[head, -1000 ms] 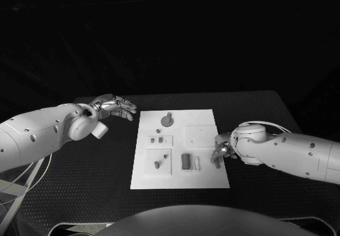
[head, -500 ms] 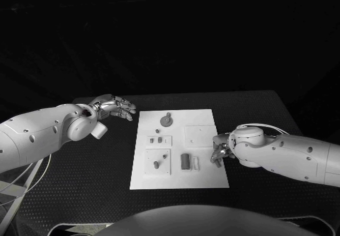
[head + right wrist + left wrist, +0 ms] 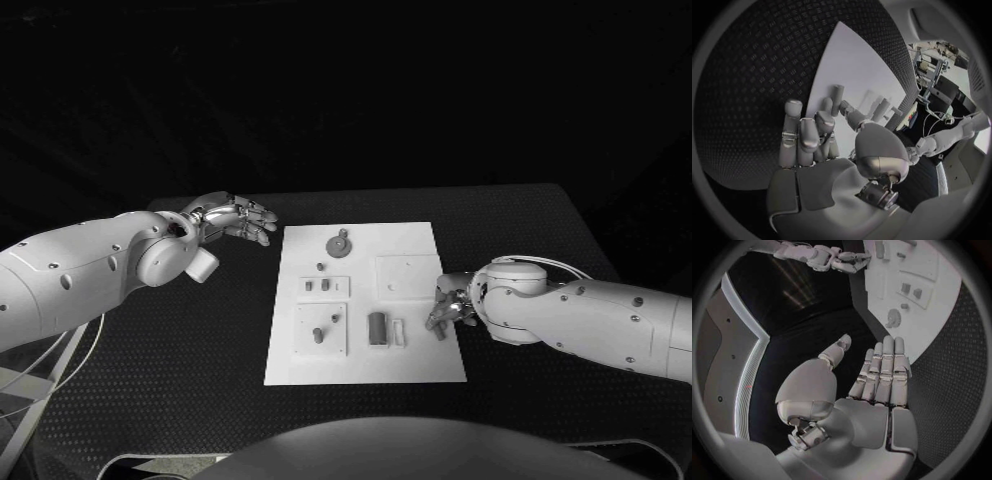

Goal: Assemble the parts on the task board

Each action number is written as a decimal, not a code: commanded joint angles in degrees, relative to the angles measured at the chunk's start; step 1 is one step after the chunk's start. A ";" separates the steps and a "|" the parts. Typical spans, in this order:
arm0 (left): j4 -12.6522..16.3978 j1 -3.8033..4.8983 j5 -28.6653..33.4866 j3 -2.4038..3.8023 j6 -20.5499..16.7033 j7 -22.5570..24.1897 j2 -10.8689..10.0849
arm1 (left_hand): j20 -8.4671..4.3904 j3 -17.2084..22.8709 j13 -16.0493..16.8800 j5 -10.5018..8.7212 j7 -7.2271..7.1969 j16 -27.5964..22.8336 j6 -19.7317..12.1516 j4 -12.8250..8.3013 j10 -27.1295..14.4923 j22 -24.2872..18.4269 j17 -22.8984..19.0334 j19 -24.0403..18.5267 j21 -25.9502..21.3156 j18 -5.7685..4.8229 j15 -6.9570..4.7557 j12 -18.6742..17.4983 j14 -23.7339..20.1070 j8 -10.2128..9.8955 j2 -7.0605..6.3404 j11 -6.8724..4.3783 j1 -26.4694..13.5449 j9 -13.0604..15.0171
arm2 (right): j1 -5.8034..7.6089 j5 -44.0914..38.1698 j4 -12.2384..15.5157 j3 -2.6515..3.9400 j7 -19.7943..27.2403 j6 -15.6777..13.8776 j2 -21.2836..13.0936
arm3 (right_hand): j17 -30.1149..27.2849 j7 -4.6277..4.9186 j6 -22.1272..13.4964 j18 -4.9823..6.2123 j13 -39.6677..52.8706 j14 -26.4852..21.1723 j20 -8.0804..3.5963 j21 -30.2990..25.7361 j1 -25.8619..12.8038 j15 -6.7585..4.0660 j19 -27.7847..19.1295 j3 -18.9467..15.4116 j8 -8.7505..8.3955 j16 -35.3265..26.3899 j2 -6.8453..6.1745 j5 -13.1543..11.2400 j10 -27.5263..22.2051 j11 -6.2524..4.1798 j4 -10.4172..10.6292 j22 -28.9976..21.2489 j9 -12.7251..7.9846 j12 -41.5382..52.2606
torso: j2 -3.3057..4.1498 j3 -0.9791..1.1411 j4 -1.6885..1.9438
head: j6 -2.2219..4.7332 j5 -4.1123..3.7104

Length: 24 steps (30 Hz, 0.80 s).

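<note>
A flat white board (image 3: 418,365) on the dimpled black table (image 3: 548,230) carries small grey parts (image 3: 378,327). The right hand (image 3: 449,309), at the board's right edge, reaches toward them, a short peg held in its fingers. The left hand (image 3: 235,216) is off the far left corner, released, fingers straight.

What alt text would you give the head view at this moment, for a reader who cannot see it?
A white task board lies mid-table with small parts on it; the right hand is at the board's right edge with a short peg held in its fingers. The left hand is off the board's far left corner, holding nothing.

Your left hand (image 3: 234,217) hovers with its fingers (image 3: 882,371) straight and together, thumb apart, holding nothing. Your right hand (image 3: 449,311) is lowered, fingers (image 3: 804,139) partly curled, holding a short peg.
</note>
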 commanded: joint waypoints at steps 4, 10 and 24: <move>-0.05 0.03 -0.04 0.03 0.91 0.14 0.28 | -0.04 0.06 -0.08 -0.17 2.23 -0.36 -0.57 -0.20 -0.44 -0.08 0.10 -0.01 0.24 0.88 -0.08 0.22 0.34 0.22 0.02 -0.11 -0.48 -0.07 | -1.52 10.74 0.84 -0.78 1.90 -4.64 -0.08 | 0.25 0.25 -0.41 0.82 0.29 0.29 -0.33 0.36 2.61 -0.45 -0.19 -0.28 -3.71 0.37 2.72 0.11 0.38 -0.33 0.04 1.37 -0.94 0.67 | -0.01 0.00 -0.08 | 0.00 0.07; -0.07 0.03 -0.04 0.03 1.07 -0.03 0.32 | -0.02 0.02 -0.08 -0.19 2.24 -0.40 -0.59 -0.07 -0.46 -0.09 0.16 -0.01 0.24 0.86 -0.07 0.21 0.35 0.23 0.08 -0.10 -0.67 -0.08 | -1.27 12.82 2.67 0.18 2.85 -7.62 -0.47 | 0.32 0.15 -0.27 0.82 0.42 0.31 -0.42 0.52 3.12 -0.55 -0.13 -0.14 -3.59 0.47 2.67 0.15 0.59 -0.43 0.04 1.34 -0.78 0.90 | 0.00 0.01 -0.07 | 0.00 0.00; -0.57 0.03 -0.04 0.02 1.15 -0.12 0.39 | -0.03 -0.01 -0.10 -0.19 2.24 -0.47 -0.61 0.00 -0.48 -0.11 0.22 -0.03 0.23 0.87 -0.06 0.20 0.34 0.24 0.08 -0.09 -0.80 -0.10 | -0.93 17.40 3.57 0.64 3.32 -9.79 0.63 | 0.37 0.07 -0.15 0.82 0.54 0.33 -0.47 0.66 3.56 -0.66 0.03 0.41 -3.51 0.56 2.43 0.23 0.86 -0.52 0.11 1.26 -0.64 1.14 | -0.02 -0.06 -0.02 | 0.00 0.14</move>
